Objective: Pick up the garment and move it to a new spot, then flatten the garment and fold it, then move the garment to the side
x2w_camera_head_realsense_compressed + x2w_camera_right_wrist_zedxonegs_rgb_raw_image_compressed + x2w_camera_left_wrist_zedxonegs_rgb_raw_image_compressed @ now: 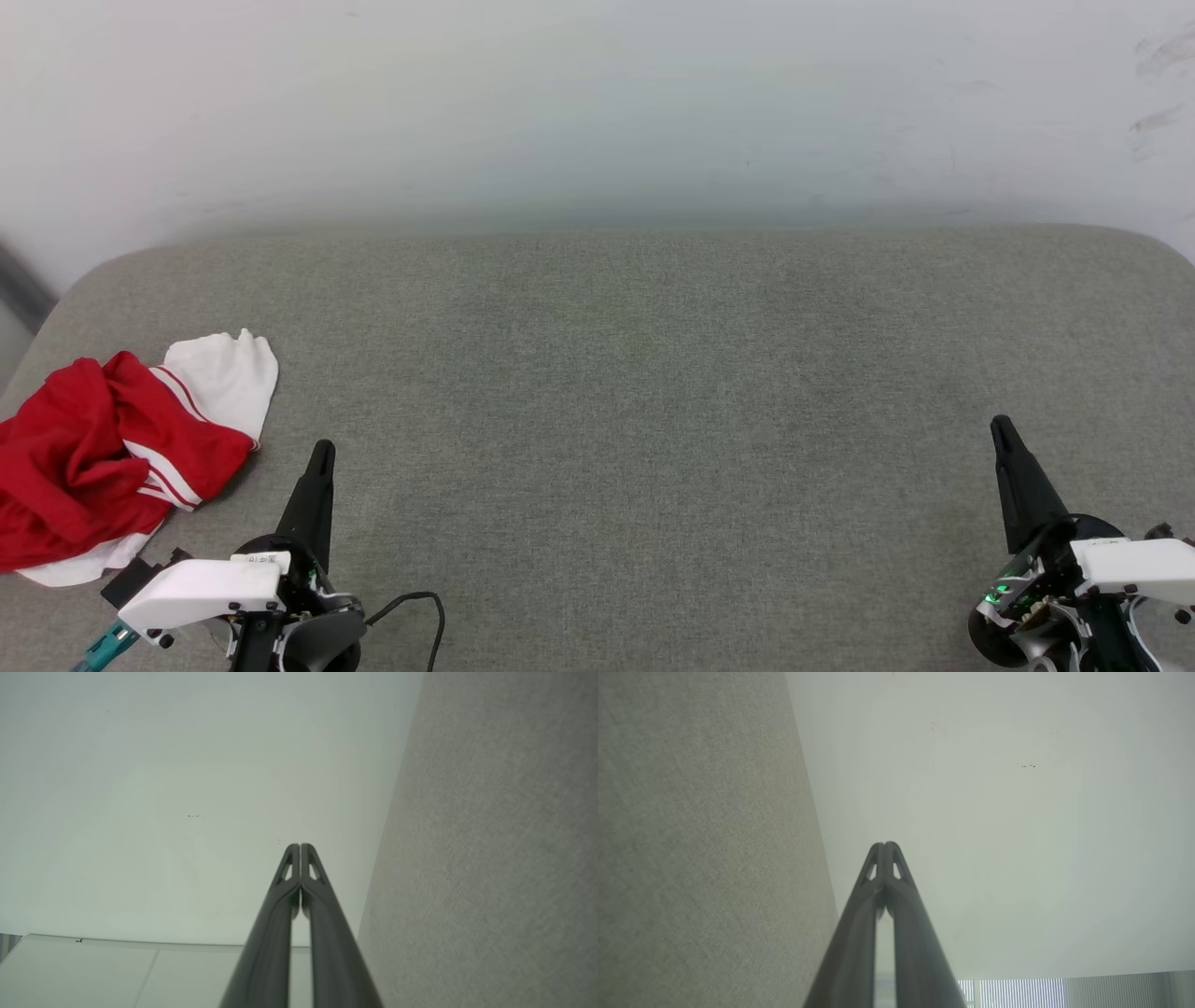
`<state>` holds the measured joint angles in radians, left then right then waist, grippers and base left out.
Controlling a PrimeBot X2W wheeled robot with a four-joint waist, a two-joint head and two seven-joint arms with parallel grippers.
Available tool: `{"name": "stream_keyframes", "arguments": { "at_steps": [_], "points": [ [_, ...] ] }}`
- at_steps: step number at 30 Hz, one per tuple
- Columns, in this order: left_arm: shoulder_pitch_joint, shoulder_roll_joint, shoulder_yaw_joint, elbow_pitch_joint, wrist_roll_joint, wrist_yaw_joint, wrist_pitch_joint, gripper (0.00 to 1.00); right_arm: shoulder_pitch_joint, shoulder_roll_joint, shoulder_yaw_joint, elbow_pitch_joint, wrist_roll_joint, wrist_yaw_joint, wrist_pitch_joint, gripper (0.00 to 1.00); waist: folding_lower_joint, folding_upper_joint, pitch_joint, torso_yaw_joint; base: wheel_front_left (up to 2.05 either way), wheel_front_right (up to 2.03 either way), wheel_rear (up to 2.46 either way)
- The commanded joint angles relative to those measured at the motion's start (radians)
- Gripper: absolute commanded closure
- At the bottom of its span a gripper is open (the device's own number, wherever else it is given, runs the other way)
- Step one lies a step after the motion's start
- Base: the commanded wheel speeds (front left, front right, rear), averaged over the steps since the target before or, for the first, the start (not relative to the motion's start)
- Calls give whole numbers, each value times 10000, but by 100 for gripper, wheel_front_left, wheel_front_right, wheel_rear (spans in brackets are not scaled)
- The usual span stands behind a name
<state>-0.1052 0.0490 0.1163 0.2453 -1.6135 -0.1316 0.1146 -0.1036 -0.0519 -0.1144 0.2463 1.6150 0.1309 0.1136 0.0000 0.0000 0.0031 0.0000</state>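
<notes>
One crumpled garment (93,457), red with white sleeves and red-white stripe trim, lies bunched in a heap at the left edge of the grey fabric surface (653,392), toward its near side. Just to the right of the heap, apart from the cloth, the left gripper (322,453) points away from the robot. Its two dark fingers (859,933) are pressed together at the tips with nothing between them. A black cable (425,605) loops beside its base. Well apart, at the right side of the surface, the right gripper (1002,431) is likewise closed and empty, its fingertips touching in its wrist view. A pale wall (597,112) rises behind the surface.
</notes>
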Motion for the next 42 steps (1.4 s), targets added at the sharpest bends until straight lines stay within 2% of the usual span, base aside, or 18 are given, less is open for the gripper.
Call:
{"name": "stream_keyframes", "arguments": {
  "at_steps": [1,22,23,34,42],
  "points": [
    [-71,-12,12,2,13,-24,17,100,-122,26,12,7,-43,-3,6,100,0,0,0,0,0,0,0],
    [-72,-12,12,2,13,-25,16,100,-122,26,12,6,-43,-3,5,100,0,0,0,0,0,0,0],
    [0,0,0,0,0,0,0,0,0,0,2,0,0,0,0,0,0,0,0,0,0,0,0],
    [-47,-11,-560,-31,-6,6,-418,0,190,3,140,-108,-113,-2,-316,0,0,0,10,-2,0,0,0],
    [-195,10,-949,-276,496,6,-811,0,228,-100,371,-368,-485,-2,-740,0,0,0,19,1,0,0,0]
  ]
}}
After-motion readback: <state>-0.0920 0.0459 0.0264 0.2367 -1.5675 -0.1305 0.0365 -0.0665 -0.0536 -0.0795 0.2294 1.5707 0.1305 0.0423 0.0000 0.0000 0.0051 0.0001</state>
